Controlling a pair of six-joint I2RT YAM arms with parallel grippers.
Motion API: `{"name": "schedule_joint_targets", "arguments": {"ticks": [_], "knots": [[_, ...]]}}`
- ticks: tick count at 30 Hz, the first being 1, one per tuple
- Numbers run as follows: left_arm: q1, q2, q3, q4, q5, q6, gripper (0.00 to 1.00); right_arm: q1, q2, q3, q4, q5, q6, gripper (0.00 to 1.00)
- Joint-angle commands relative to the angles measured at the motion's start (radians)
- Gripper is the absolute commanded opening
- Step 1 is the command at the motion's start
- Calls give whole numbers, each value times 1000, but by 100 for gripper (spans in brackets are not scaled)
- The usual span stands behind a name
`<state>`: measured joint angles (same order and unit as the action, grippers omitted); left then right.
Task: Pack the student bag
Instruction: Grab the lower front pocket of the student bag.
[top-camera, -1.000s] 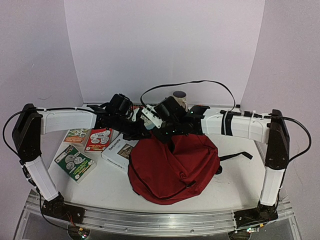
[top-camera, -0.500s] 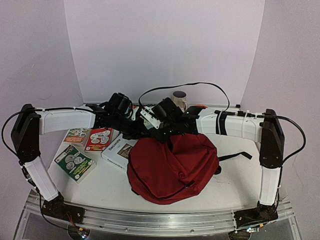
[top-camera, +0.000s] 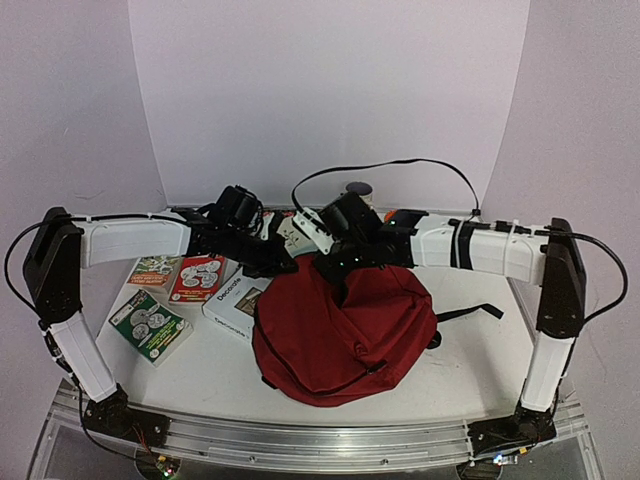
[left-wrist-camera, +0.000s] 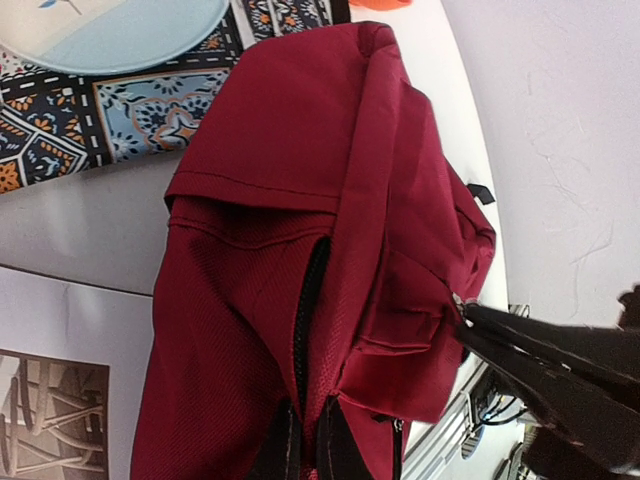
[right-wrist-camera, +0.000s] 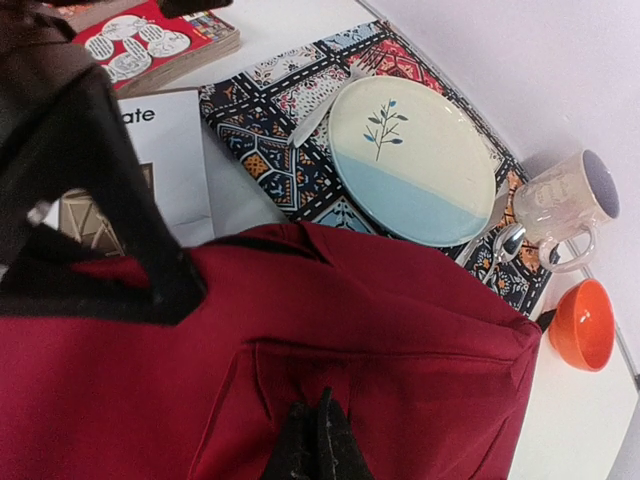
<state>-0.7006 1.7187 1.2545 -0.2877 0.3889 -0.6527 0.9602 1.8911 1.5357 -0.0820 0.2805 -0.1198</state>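
Left claw (left-wrist-camera: 310, 428) is pinched shut on a fold of the bag (top-camera: 340, 330), right beside a dark zipper (left-wrist-camera: 308, 300). Right claw (right-wrist-camera: 320, 410) is also closed tight, nipping red fabric at the bag's far top edge. The bag lies slumped on the table (top-camera: 200, 385) between the 2 arms, with books (top-camera: 195, 280) to its left and a plate (right-wrist-camera: 415, 160), mug (right-wrist-camera: 560, 205) and orange bowl (right-wrist-camera: 583, 325) beyond it.

It looks soft, limp and light, probably empty, so it should sag and fold when lifted. Seams, zipper edges or straps seem the surest holds.

Unclear: whether the zipper is open, and whether either claw holds a pull tab or only cloth. No lining shows. From above, neither claw's tips can be seen. The blurred black left claw blocks the left of the right wrist view.
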Motion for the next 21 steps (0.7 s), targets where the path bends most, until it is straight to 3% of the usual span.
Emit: {"name": "schedule_joint_targets", "arguments": {"ticks": [1,11,17,21], "knots": [[40,26,19,56,-44,-17,0,0,-123,-90,21,-69,63,0],[71,28,-8,99,-50,-86,0,0,-208,-329,185,-209,221,0],[73,30,-16,118,-12,-81,0,0,-255,-399,295,-173,277,0],[73,14,-28,117,-10,-42,13,1,-276,-395,375,-111,284,0]]}}
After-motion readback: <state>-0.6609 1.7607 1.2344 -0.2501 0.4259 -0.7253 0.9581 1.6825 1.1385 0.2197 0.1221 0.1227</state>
